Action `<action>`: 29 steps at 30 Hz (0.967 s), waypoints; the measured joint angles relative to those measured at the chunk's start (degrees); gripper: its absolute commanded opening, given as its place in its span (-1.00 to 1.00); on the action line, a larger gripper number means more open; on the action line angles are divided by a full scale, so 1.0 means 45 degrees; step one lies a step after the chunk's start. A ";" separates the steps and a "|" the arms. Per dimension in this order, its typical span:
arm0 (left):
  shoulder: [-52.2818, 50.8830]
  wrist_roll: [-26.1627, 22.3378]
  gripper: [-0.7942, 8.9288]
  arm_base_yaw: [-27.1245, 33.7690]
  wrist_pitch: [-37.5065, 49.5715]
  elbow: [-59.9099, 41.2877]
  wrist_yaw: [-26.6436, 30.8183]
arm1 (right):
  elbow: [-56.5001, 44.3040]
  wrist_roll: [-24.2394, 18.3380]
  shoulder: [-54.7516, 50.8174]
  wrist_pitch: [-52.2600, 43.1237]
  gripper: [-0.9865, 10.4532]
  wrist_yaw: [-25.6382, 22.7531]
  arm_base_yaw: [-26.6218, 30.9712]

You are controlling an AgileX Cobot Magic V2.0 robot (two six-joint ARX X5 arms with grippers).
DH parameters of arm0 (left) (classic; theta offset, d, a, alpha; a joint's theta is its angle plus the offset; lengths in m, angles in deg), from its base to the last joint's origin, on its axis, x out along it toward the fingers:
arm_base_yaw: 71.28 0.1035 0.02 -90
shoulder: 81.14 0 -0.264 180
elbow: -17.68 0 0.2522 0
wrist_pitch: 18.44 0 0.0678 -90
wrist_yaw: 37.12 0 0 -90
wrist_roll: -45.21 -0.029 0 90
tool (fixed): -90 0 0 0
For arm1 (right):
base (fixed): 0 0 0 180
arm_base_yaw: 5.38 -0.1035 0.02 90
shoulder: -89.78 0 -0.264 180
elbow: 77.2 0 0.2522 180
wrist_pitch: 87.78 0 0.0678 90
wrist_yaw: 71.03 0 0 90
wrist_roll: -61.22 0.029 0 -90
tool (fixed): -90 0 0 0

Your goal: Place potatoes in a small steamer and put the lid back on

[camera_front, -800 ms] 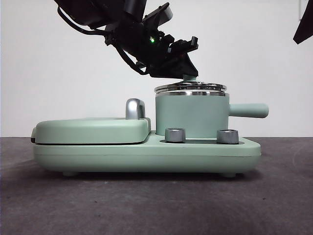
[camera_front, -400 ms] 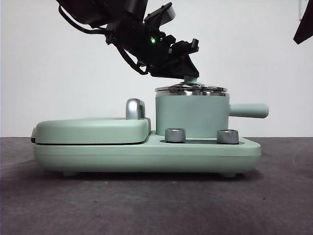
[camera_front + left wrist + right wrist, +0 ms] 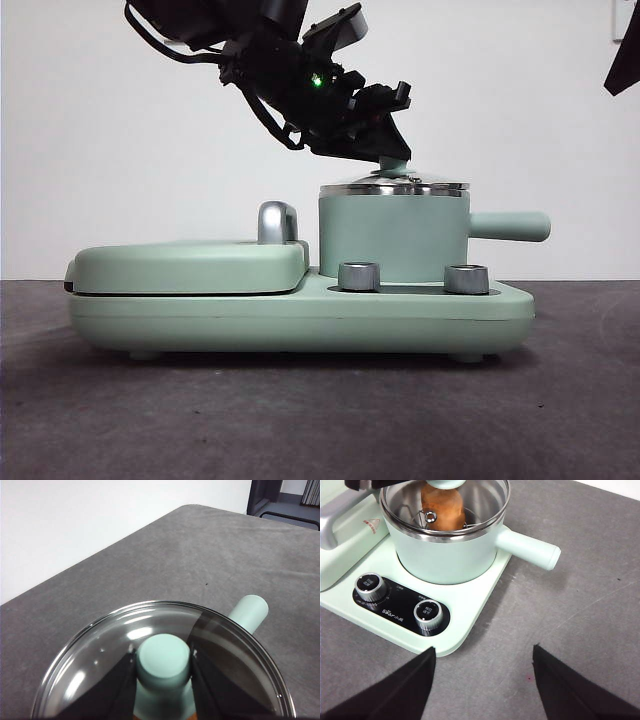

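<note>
The small steamer (image 3: 393, 235) stands on the right of the mint-green base (image 3: 300, 315), with its side handle (image 3: 510, 226) pointing right. The glass lid (image 3: 395, 187) rests flat on the steamer's steel rim. My left gripper (image 3: 390, 150) comes down from the upper left and is shut on the lid's green knob (image 3: 164, 657), a jaw on each side; the glass (image 3: 95, 655) shows around it. In the right wrist view the orange-brown potato (image 3: 442, 505) lies inside the steamer (image 3: 450, 550) under the glass. My right gripper (image 3: 482, 680) is open and empty over the bare table, off the steamer.
The flat griddle cover (image 3: 190, 265) with its chrome handle (image 3: 278, 222) fills the left of the base. Two steel dials (image 3: 359, 276) (image 3: 466, 279) sit in front of the steamer. The right arm shows only as a black tip (image 3: 622, 70) at the top right.
The lid has come down from just above the steamer's rim to sit flat on it. The left gripper has stayed on the knob. The right arm has not moved.
</note>
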 measured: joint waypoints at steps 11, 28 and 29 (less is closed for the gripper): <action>-0.0078 0.0000 -0.82 0.0000 -0.0219 0.0039 0.0131 | 0.0000 0.0000 0.0000 0.0005 -0.29 0.0000 0.0000; -0.0359 -0.0053 -0.82 0.0000 -0.0923 0.0102 0.0146 | 0.0000 0.0000 0.0000 0.0010 -0.29 0.0000 0.0000; -0.0359 -0.0053 -0.82 0.0000 -0.0874 0.0092 0.0141 | 0.0000 0.0000 0.0000 0.0010 -0.29 0.0000 0.0000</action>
